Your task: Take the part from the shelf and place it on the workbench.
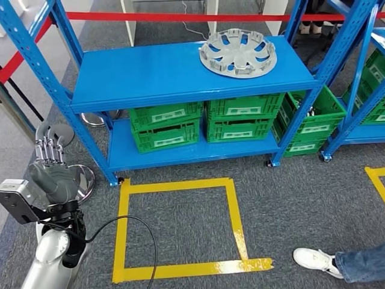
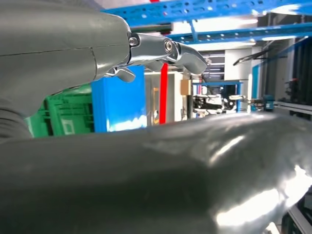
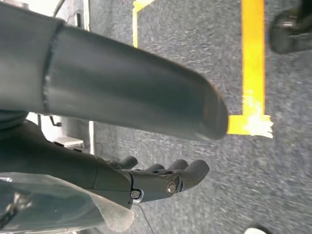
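The part, a grey wheel cover, lies flat on the top board of the blue shelf, in the upper right of the head view, so the task looks barely begun: nothing has been picked up, and no workbench surface can be seen.

The left hand is raised at the lower left of the head view, well apart from the part, its fingers stretched out straight and holding nothing. The right hand hangs over the grey carpet beside the yellow tape, fingers loosely extended and spread, also holding nothing.

Still to do, by my reading: close in on the shelf, reach the part, grip it, lift it off, carry it to the surface and set it down.

Green crates fill the lower shelf. A person's shoe stands at the lower right.
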Tool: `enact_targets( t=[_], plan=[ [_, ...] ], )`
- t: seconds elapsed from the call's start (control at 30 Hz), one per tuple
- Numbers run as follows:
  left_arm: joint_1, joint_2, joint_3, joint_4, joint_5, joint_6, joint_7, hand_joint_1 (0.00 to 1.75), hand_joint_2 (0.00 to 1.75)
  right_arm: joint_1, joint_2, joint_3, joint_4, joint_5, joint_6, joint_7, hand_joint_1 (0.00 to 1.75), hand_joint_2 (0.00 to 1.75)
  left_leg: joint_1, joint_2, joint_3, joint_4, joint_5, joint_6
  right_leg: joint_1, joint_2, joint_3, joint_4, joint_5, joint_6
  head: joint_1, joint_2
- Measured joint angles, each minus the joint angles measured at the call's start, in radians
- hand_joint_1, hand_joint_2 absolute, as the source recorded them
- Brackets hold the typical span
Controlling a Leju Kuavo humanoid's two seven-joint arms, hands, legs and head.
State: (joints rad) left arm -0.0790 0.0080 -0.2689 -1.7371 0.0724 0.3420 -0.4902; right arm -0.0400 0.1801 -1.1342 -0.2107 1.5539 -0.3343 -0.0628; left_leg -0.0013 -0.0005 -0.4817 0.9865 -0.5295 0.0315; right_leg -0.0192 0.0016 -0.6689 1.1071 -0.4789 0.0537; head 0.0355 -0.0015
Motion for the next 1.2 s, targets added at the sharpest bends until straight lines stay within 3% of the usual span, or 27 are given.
enact_targets(
  t=[0.07,0.13,0.2,0.27,0.33,0.37,0.4,0.43,0.5,0.57,0.63,0.73,0.8,0.87,0.9,0.93,1.03,1.1,1.2],
  plan=[
    [0.0,0.0,0.0,0.0,0.0,0.001,0.001,0.0,0.0,-0.001,0.001,0.0,0.002,-0.002,0.005,0.0,0.0,0.0,-0.002,0.001,0.009,0.002,-0.017,-0.012,0.003,-0.006,0.023,-0.071,0.033,-0.014,-0.001,0.0],
    [0.0,0.0,0.0,0.0,-0.001,0.002,0.003,0.0,0.0,-0.001,0.002,0.0,0.003,-0.006,0.014,-0.001,0.0,0.0,-0.002,0.002,0.01,0.008,-0.023,-0.021,0.008,-0.005,0.033,-0.081,0.025,-0.036,-0.001,0.0],
    [-0.001,0.0,0.0,-0.001,-0.001,0.002,0.003,0.0,0.0,0.001,0.002,-0.001,0.003,-0.009,0.022,-0.002,0.0,0.0,0.001,0.002,-0.006,0.055,-0.016,-0.028,0.007,-0.003,0.048,-0.084,0.02,-0.05,-0.003,0.0],
    [-0.001,0.0,-0.001,-0.001,-0.001,0.002,0.003,0.0,0.0,0.001,0.002,-0.001,0.003,-0.011,0.024,-0.003,0.0,0.0,0.003,0.002,-0.071,0.171,-0.027,-0.037,0.007,-0.001,0.07,-0.086,0.005,-0.062,-0.005,0.0],
    [0.001,0.0,-0.001,-0.001,-0.001,0.003,0.003,0.0,0.0,0.0,0.002,-0.001,0.003,-0.012,0.025,-0.004,0.0,0.0,0.003,0.002,-0.155,0.288,-0.082,-0.042,0.009,0.001,0.09,-0.086,-0.012,-0.069,-0.006,0.0],
    [0.002,0.0,-0.001,-0.001,-0.001,0.003,0.004,0.0,0.0,-0.001,0.002,-0.001,0.003,-0.012,0.026,-0.004,0.0,0.0,0.003,0.002,-0.184,0.317,-0.106,-0.042,0.01,0.004,0.1,-0.086,-0.02,-0.07,-0.006,0.0],
    [0.002,0.0,-0.001,0.0,-0.001,0.003,0.004,0.0,0.0,0.0,0.002,-0.001,0.003,-0.012,0.026,-0.005,0.0,0.0,0.003,0.002,-0.2,0.314,-0.107,-0.04,0.012,0.006,0.112,-0.086,-0.029,-0.07,-0.006,0.0],
    [0.003,0.0,-0.001,0.0,-0.001,0.003,0.004,0.0,0.0,0.0,0.002,-0.001,0.003,-0.011,0.027,-0.006,0.0,0.0,0.002,0.002,-0.203,0.288,-0.088,-0.037,0.013,0.008,0.124,-0.086,-0.036,-0.07,-0.006,0.0],
    [0.003,0.001,-0.001,0.0,-0.001,0.003,0.006,0.0,0.0,0.0,0.002,0.0,0.003,-0.006,0.035,-0.016,0.0,0.0,0.0,0.001,-0.178,0.167,0.013,-0.027,0.015,0.011,0.145,-0.087,-0.053,-0.068,-0.006,0.0],
    [0.002,0.001,-0.001,0.0,0.0,0.004,0.006,0.0,0.0,0.0,0.002,0.0,0.004,-0.002,0.053,-0.03,0.0,0.0,-0.007,0.0,-0.16,0.079,0.068,-0.018,0.017,0.013,0.156,-0.087,-0.067,-0.06,-0.005,0.0],
    [0.002,0.001,-0.001,0.001,-0.004,0.014,0.006,0.0,0.0,-0.001,0.002,0.0,0.004,-0.002,0.079,-0.04,0.0,0.0,-0.012,-0.002,-0.159,0.063,0.076,-0.013,0.018,0.014,0.158,-0.089,-0.077,-0.047,-0.005,0.0],
    [-0.007,-0.004,0.0,0.002,-0.018,0.042,0.001,0.0,0.0,-0.002,0.001,0.0,0.005,-0.007,0.123,-0.055,0.0,0.0,-0.006,-0.002,-0.143,0.044,0.094,-0.004,0.019,0.011,0.155,-0.074,-0.103,-0.03,-0.005,0.0],
    [-0.014,-0.01,0.0,0.002,-0.021,0.053,-0.001,0.0,0.0,-0.005,0.0,0.0,0.005,-0.012,0.142,-0.065,0.0,0.0,-0.002,-0.001,-0.138,0.036,0.093,0.003,0.017,0.008,0.107,0.019,-0.153,-0.022,-0.004,0.0],
    [-0.016,-0.015,0.0,0.003,-0.022,0.058,-0.001,0.0,0.0,-0.006,0.0,0.0,0.005,-0.015,0.148,-0.07,0.0,0.0,-0.003,0.0,-0.137,0.036,0.089,0.008,0.016,0.008,0.026,0.149,-0.199,-0.016,-0.004,0.0],
    [-0.016,-0.017,0.0,0.004,-0.022,0.059,-0.001,0.0,0.0,-0.006,0.0,0.0,0.005,-0.015,0.148,-0.071,0.0,0.0,-0.003,0.0,-0.136,0.036,0.086,0.009,0.016,0.007,-0.002,0.183,-0.199,-0.014,-0.005,0.0],
    [-0.016,-0.018,0.0,0.004,-0.022,0.059,-0.001,0.0,0.0,-0.005,0.0,0.0,0.005,-0.016,0.148,-0.071,0.0,0.0,-0.003,0.0,-0.134,0.036,0.084,0.009,0.016,0.007,-0.01,0.176,-0.176,-0.013,-0.005,0.0],
    [-0.016,-0.021,0.0,0.004,-0.022,0.059,-0.001,0.0,0.0,-0.006,0.0,0.0,0.005,-0.016,0.148,-0.071,0.0,0.0,-0.005,-0.002,-0.123,0.037,0.075,0.003,0.016,0.003,0.057,-0.011,-0.055,-0.018,-0.005,0.0],
    [-0.017,-0.022,0.0,0.004,-0.022,0.059,-0.002,0.0,0.0,-0.007,0.0,0.0,0.005,-0.016,0.148,-0.072,0.0,0.0,-0.008,-0.002,-0.119,0.038,0.071,-0.005,0.018,0.001,0.093,-0.085,-0.025,-0.029,-0.006,0.0],
    [-0.018,-0.024,0.0,0.004,-0.022,0.06,-0.002,0.0,0.0,-0.007,-0.001,0.0,0.005,-0.016,0.148,-0.072,0.0,1.31,-0.007,-0.002,-0.117,0.039,0.069,-0.02,0.019,0.003,0.101,-0.095,-0.02,-0.046,-0.006,0.0]
  ],
)
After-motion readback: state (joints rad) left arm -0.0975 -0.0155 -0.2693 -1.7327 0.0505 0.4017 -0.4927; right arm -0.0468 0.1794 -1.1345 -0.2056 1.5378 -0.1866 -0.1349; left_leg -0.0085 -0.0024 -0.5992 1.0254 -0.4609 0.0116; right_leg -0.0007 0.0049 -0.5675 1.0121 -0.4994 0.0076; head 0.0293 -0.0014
